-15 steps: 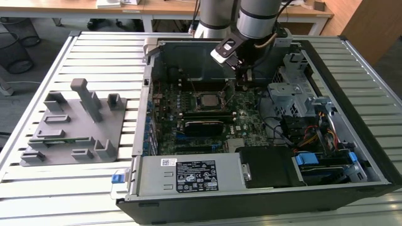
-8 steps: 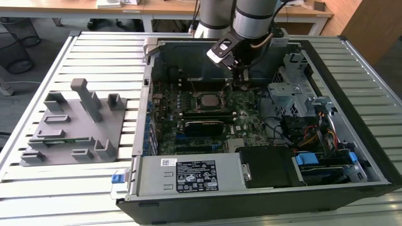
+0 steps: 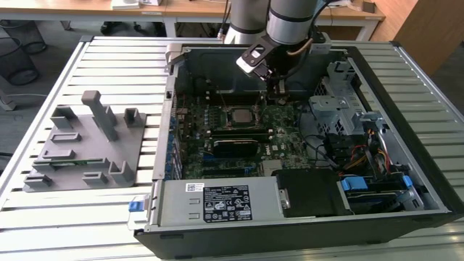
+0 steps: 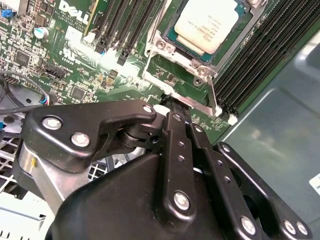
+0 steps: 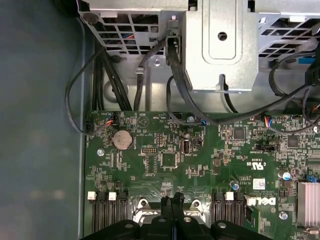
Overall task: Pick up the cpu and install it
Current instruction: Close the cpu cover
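One cpu (image 4: pixel 207 25) lies seated flat in the socket frame (image 4: pixel 172 75) on the motherboard (image 5: pixel 150 182), so the install appears largely made. The gripper (image 4: pixel 172 107) holds nothing visible: jaws drawn narrow together, poised at the frame's edge, a slim stance that fits beside the memory slots (image 4: pixel 250 65).

Pale slatted metal worktable (image 3: pixel 73 217) in the foreground; light wooden desks (image 3: pixel 195 8) along the far side; wire-mesh bins (image 3: pixel 18 60) on grey floor (image 3: pixel 11 141) at the exterior view's left; wooden panel (image 3: pixel 427 27) at its right.
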### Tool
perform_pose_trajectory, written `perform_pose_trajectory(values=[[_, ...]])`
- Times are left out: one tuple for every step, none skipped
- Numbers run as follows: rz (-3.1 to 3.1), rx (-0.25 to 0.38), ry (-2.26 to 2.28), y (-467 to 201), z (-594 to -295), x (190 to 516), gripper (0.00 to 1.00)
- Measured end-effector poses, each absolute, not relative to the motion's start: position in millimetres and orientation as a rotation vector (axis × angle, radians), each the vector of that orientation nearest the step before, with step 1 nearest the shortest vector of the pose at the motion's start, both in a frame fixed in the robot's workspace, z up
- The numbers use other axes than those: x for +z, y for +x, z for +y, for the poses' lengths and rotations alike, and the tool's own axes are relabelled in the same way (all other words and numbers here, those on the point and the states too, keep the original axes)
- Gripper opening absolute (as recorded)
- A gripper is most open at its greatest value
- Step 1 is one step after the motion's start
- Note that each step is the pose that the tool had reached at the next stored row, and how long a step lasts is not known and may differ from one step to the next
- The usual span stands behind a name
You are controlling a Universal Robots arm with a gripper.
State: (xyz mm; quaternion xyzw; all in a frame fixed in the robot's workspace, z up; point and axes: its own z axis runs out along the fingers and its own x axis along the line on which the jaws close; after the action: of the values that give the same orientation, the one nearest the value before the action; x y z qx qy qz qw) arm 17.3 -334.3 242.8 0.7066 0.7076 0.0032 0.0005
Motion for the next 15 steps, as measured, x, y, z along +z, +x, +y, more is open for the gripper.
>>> perform_pose_trajectory(values=[[2.222, 0.01, 2.219, 16.9, -334.3, 242.8, 0.11], [2.222, 0.01, 2.219, 16.1, -334.3, 242.8, 0.11], [2.222, 0.01, 2.219, 15.0, -334.3, 242.8, 0.11], [2.223, 0.01, 2.219, 13.7, -334.3, 242.8, 0.11], [2.222, 0.01, 2.219, 12.6, -334.3, 242.8, 0.11], [2.222, 0.01, 2.219, 11.5, -334.3, 242.8, 0.11], [2.222, 0.01, 2.219, 10.3, -334.3, 242.8, 0.11], [2.222, 0.01, 2.219, 9.1, -334.3, 242.8, 0.11], [2.222, 0.01, 2.219, 7.8, -334.3, 242.8, 0.11], [2.222, 0.01, 2.219, 6.5, -334.3, 242.8, 0.11], [2.222, 0.01, 2.219, 5.1, -334.3, 242.8, 0.11], [2.222, 0.01, 2.219, 3.7, -334.3, 242.8, 0.11], [2.222, 0.01, 2.219, 2.4, -334.3, 242.8, 0.11], [2.222, 0.01, 2.219, 1.0, -334.3, 242.8, 0.11], [2.222, 0.01, 2.219, -0.4, -334.3, 242.8, 0.11]])
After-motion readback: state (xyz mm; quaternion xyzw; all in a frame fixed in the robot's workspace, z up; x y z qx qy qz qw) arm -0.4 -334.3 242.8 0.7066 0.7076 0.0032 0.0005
